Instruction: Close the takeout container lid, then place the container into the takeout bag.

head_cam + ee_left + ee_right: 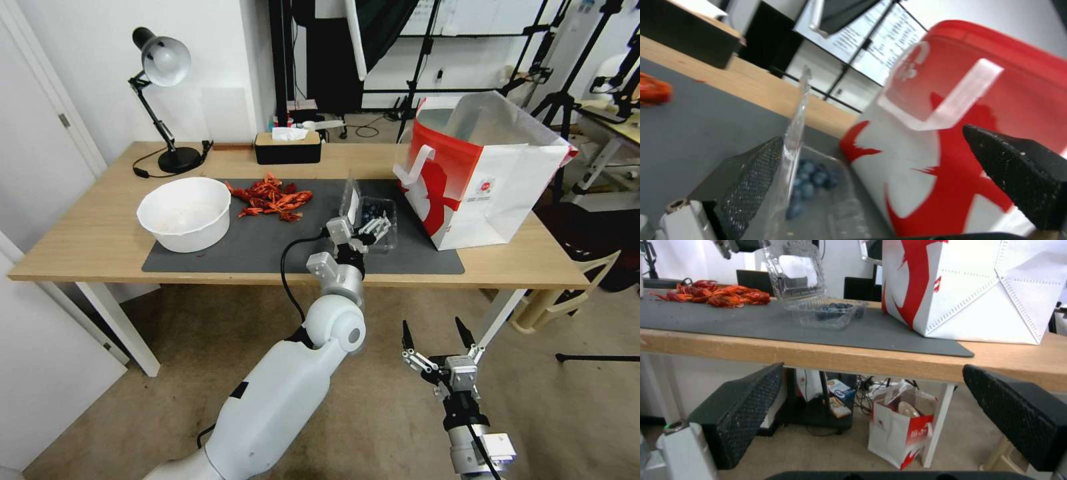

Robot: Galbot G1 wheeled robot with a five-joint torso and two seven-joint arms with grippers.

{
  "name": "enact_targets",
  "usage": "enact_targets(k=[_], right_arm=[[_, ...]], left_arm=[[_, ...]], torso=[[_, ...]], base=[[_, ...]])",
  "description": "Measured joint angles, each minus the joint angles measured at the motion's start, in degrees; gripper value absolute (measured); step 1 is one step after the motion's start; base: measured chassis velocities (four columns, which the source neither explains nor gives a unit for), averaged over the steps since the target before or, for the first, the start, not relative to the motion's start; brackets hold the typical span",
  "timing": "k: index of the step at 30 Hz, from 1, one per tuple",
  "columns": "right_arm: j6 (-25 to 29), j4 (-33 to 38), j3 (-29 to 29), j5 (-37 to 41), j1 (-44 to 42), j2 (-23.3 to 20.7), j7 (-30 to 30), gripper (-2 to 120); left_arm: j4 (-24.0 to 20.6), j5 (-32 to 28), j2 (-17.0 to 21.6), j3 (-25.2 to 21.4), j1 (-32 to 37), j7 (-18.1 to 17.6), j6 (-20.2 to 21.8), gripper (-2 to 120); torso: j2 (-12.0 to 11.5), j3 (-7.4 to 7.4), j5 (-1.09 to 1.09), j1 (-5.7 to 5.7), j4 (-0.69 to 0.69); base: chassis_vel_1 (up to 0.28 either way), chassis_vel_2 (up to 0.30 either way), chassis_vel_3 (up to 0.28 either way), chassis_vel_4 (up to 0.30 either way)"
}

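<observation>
The takeout container [381, 219] lies on the grey mat [267, 247], holding dark blueberries [811, 180]. Its clear lid [350, 199] stands upright, hinged open. My left gripper [372, 228] hovers open at the container's near side, with one finger [751, 180] right beside the lid [795, 133]; nothing is clamped. Just right of it stands the red-and-white takeout bag [487, 173], mouth open upward. My right gripper [432, 327] hangs open below the table's front edge. From there I see the container [826, 311], the lid [795, 273] and the bag [969, 290].
A large white bowl [185, 212] and a pile of red crayfish [270, 198] lie left on the mat. A black tissue box [287, 148] and a desk lamp [163, 100] stand at the back. A chair [573, 293] sits beyond the table's right end.
</observation>
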Motion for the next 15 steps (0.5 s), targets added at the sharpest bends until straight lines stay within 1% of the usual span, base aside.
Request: enact_targets(k=[1,2,3,4,5,6,7,9,10,11,12,13,14,15], right_arm=[[0.1,0.0,0.0,-0.1,-0.1,0.0,0.0,100],[0.1,0.2,0.1,-0.2,-0.1,-0.1,0.1,100],[0.1,0.3,0.2,-0.2,-0.1,-0.2,0.1,100],[0.1,0.3,0.2,-0.2,-0.1,-0.2,0.1,100],[0.1,0.4,0.2,-0.2,-0.2,-0.2,0.1,100],[0.0,0.5,0.2,-0.3,-0.2,-0.2,0.3,100],[0.0,0.5,0.2,-0.3,-0.2,-0.2,0.3,100],[-0.1,0.8,0.2,-0.4,-0.4,-0.1,0.5,100],[-0.1,0.8,0.2,-0.4,-0.4,-0.1,0.5,100],[-0.1,0.8,0.2,-0.4,-0.4,-0.1,0.5,100],[-0.1,0.8,0.2,-0.5,-0.5,0.0,0.5,100],[-0.1,0.8,0.2,-0.6,-0.5,0.1,0.5,100],[-0.1,0.8,0.2,-0.6,-0.5,0.1,0.5,100],[-0.1,0.8,0.2,-0.6,-0.6,0.1,0.6,100]], left_arm=[[-0.5,-1.5,0.4,0.0,-0.3,0.9,0.6,100],[-1.4,-4.8,1.3,-0.2,-1.0,2.8,2.3,100],[-1.7,-7.1,1.6,-0.2,-1.7,3.4,3.0,100],[-1.7,-7.1,1.6,-0.2,-1.7,3.4,3.0,100],[-1.8,-8.4,1.7,-0.2,-2.1,3.7,3.4,100],[-1.8,-12.4,1.8,-0.2,-3.4,4.6,4.7,100],[-1.8,-12.4,1.8,-0.2,-3.4,4.6,4.7,100],[-1.4,-18.2,1.4,-0.4,-4.8,4.9,6.5,100],[-1.4,-18.2,1.4,-0.4,-4.8,4.9,6.5,100],[-1.1,-21.6,1.0,-0.7,-5.4,4.7,7.0,100],[-1.1,-25.9,0.5,-1.1,-6.1,3.9,8.2,100],[-1.2,-28.9,0.1,-1.4,-6.5,3.1,9.2,100],[-1.2,-28.9,0.1,-1.4,-6.5,3.1,9.2,100],[-1.3,-30.8,-0.2,-1.5,-6.8,2.3,10.0,100]], torso=[[0.0,0.00,0.00,0.00,0.00],[0.0,0.00,0.00,0.00,0.00],[0.0,0.00,0.00,0.00,0.00],[0.0,0.00,0.00,0.00,0.00],[0.0,0.00,0.00,0.00,0.00],[0.0,0.00,0.00,0.00,0.00],[0.0,0.00,0.00,0.00,0.00],[0.0,0.00,0.00,0.00,0.00],[0.0,0.00,0.00,0.00,0.00],[0.0,0.00,0.00,0.00,0.00],[0.0,0.00,0.01,0.00,0.00],[0.0,0.00,0.00,0.00,0.00],[0.0,0.00,0.00,0.00,0.00],[0.0,0.00,0.00,0.00,0.00]], base=[[0.000,0.000,0.000,0.000],[0.000,0.000,0.000,0.000],[0.000,0.000,0.000,0.000],[0.000,0.000,0.000,0.000],[0.000,0.000,0.000,0.000],[0.000,0.000,0.000,0.000],[0.000,0.000,0.000,0.000],[0.000,0.000,0.000,0.000],[0.000,0.000,0.000,0.000],[0.000,0.000,0.000,0.000],[0.000,0.000,0.000,0.000],[0.000,0.000,0.000,0.000],[0.000,0.000,0.000,0.000],[0.000,0.000,0.000,0.000]])
